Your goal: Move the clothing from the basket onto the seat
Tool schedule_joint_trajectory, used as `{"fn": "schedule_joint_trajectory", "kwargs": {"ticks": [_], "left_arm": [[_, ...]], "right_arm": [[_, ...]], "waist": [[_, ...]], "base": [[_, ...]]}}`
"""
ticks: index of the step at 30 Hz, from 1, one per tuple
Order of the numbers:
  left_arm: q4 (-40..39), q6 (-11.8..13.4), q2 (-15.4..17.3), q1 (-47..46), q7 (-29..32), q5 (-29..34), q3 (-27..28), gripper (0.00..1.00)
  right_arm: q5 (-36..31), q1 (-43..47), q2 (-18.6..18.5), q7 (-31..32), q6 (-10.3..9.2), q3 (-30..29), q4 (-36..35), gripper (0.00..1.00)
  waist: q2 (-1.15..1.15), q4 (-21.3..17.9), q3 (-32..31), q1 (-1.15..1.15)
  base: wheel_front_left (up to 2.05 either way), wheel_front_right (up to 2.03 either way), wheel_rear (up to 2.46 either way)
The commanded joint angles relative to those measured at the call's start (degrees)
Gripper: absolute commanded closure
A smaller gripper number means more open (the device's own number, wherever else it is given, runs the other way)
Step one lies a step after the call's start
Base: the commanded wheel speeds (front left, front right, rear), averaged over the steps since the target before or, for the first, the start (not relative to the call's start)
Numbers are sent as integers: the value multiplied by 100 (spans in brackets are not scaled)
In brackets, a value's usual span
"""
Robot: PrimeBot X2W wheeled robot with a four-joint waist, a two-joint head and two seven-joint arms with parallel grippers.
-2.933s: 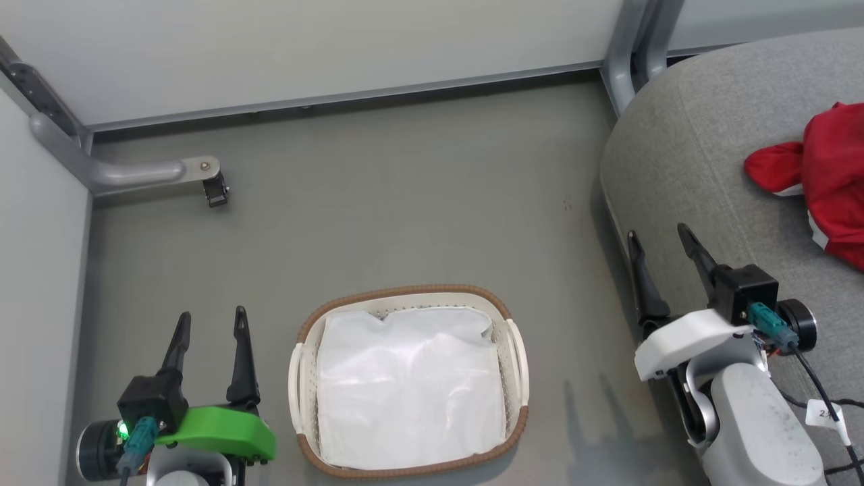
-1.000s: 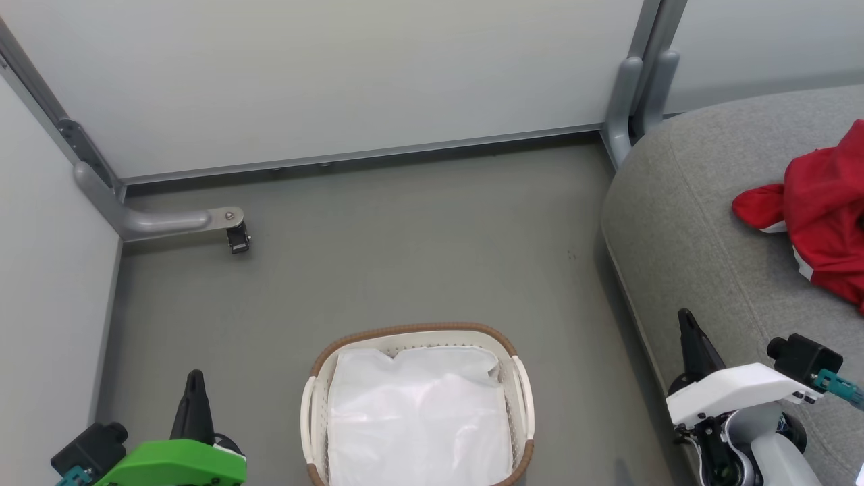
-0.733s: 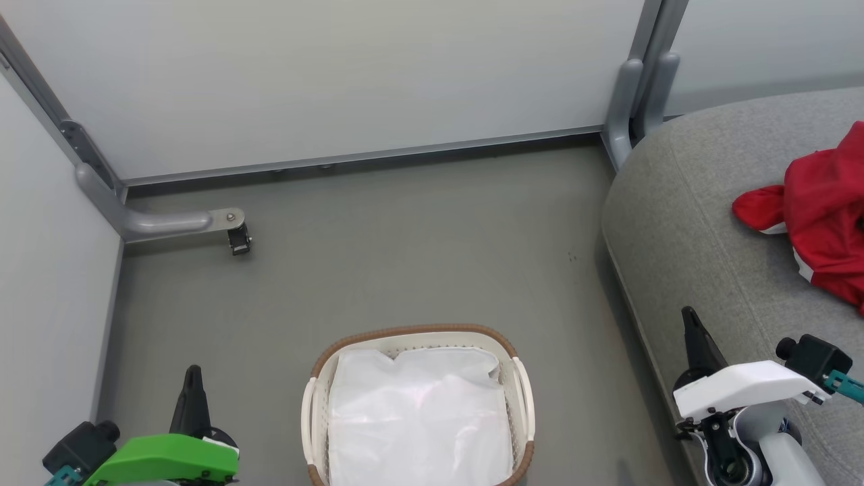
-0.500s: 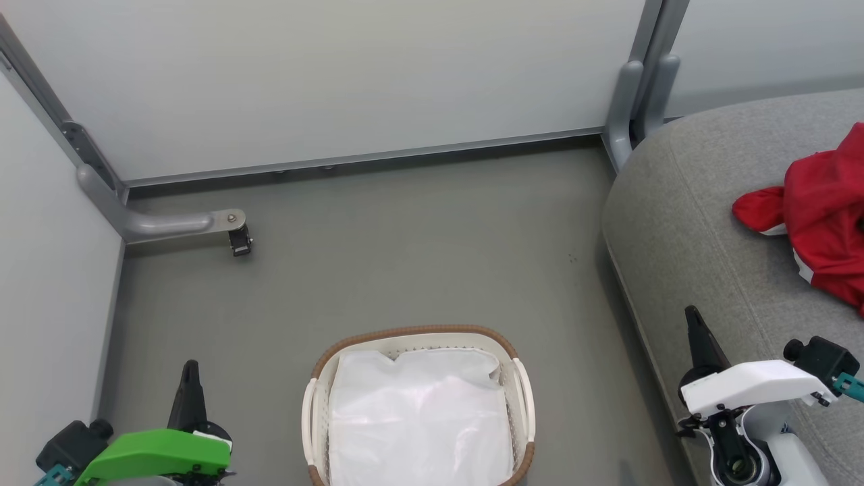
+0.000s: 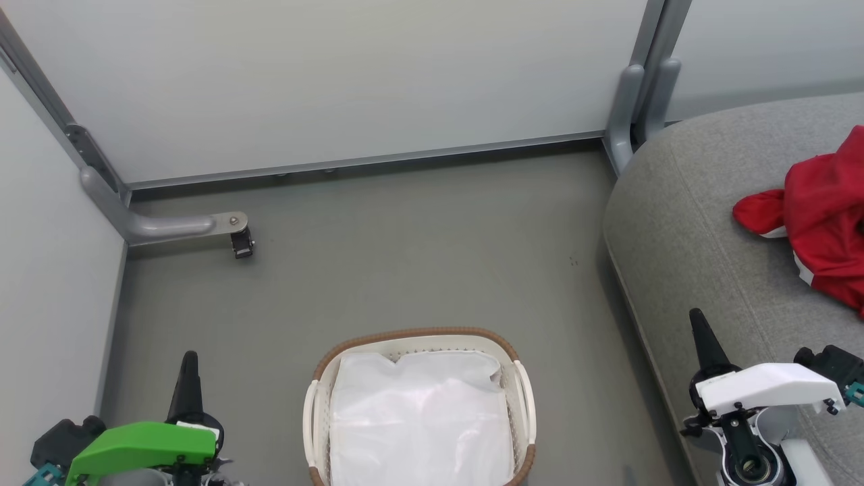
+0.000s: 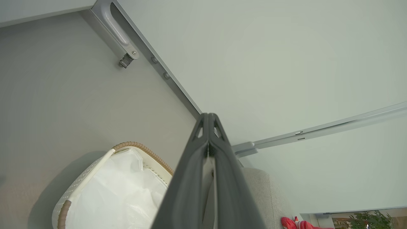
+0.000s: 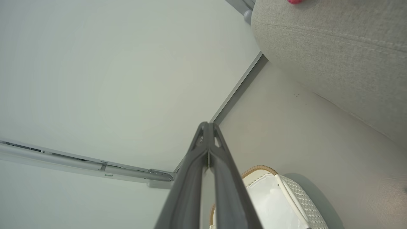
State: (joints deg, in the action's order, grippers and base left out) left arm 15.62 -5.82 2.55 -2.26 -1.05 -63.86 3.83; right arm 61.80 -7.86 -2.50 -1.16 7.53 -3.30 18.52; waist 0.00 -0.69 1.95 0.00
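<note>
The red clothing [image 5: 820, 216] lies crumpled on the grey seat [image 5: 688, 229] at the far right, a white cuff showing at its edge. On the floor at bottom centre stands the white basket [image 5: 418, 334] with its brown rim; inside I see the white cloth liner [image 5: 418, 418] and no red fabric. My left gripper [image 5: 189, 368] is low at the bottom left, shut and holding nothing, left of the basket. My right gripper [image 5: 700, 327] is shut and holding nothing at the seat's front edge. In the wrist views, both gripper tips [image 6: 208, 119] [image 7: 208, 127] are pressed together.
A grey metal bracket with a small black caster [image 5: 239, 241] juts from the left wall. A grey post [image 5: 631, 101] stands at the back by the seat's corner. Pale wall panels close the back and left. Grey floor [image 5: 405, 256] lies between basket and wall.
Both grippers, open 2.9 s ago, are now shut. The camera has tilted up, and both arms have sunk toward the bottom corners. The clothing and the basket stay put.
</note>
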Motion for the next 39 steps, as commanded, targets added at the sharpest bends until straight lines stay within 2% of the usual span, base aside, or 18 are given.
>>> {"fn": "schedule_joint_trajectory", "kwargs": {"ticks": [1,39], "left_arm": [[-59,-35,33,-171,45,-148,40,100],[-139,-135,45,-352,543,-2001,208,100]], "right_arm": [[173,-8,-30,39,-4,-38,-89,100],[2147,137,-47,548,-6,-244,-346,100]], "waist": [[0,2,-4,0],[0,43,-111,0]], "base": [[0,0,0],[0,0,0]]}}
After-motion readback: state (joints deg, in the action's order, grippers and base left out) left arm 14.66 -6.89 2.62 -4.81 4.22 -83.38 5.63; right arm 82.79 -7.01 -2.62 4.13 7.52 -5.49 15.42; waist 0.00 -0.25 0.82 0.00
